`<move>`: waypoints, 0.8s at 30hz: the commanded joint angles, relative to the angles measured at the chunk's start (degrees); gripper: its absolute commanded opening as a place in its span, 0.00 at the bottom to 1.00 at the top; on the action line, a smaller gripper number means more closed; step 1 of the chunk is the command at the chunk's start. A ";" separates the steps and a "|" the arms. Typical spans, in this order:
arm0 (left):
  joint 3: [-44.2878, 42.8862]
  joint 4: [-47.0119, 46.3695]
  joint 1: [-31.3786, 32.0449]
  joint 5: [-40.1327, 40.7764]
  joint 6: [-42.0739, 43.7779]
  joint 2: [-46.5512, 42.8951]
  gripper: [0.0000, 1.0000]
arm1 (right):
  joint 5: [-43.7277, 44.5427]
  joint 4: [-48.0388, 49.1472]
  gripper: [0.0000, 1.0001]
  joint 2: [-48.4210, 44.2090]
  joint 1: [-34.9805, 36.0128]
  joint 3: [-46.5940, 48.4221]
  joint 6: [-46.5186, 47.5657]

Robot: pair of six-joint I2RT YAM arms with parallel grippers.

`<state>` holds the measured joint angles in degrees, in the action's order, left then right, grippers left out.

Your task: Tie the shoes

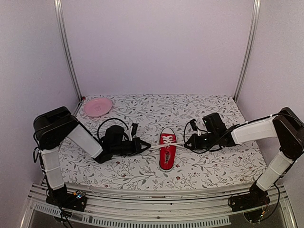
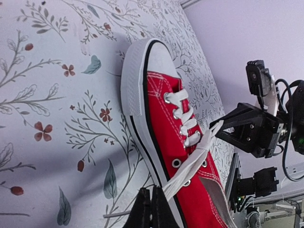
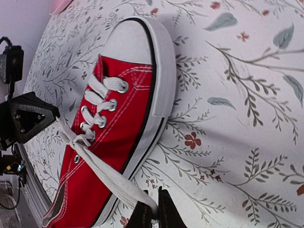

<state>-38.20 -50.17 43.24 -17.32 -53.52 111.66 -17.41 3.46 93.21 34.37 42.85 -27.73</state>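
Red sneaker [image 1: 167, 151] sits mid-table [image 1: 213, 166], its laces [image 1: 156, 147] crossed once and stretched out to both sides. Left claw [image 1: 145, 145] is pinched shut on one end, right claw [image 1: 189, 141] on the other. Looks like the first-knot cinch; next they'd need slack for loops

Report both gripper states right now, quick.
Left gripper: closed, pinching one white lace end of the sneaker.
Right gripper: closed, pinching the other lace end.
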 commanded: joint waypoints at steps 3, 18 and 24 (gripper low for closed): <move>-1.53 -1.03 -1.21 -5.35 9.21 -4.26 0.24 | -9.34 2.63 0.29 -4.75 -1.15 -1.83 6.13; -16.99 22.40 2.92 -10.22 36.94 -3.06 0.50 | -12.75 5.73 0.51 1.01 -1.44 6.79 3.97; -20.70 23.21 4.18 -10.91 38.60 1.45 0.46 | -15.42 6.46 0.45 6.81 -0.65 10.35 3.88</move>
<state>-56.77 -29.54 46.44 -26.63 -18.76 110.08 -29.80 8.23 96.90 33.32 50.72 -23.33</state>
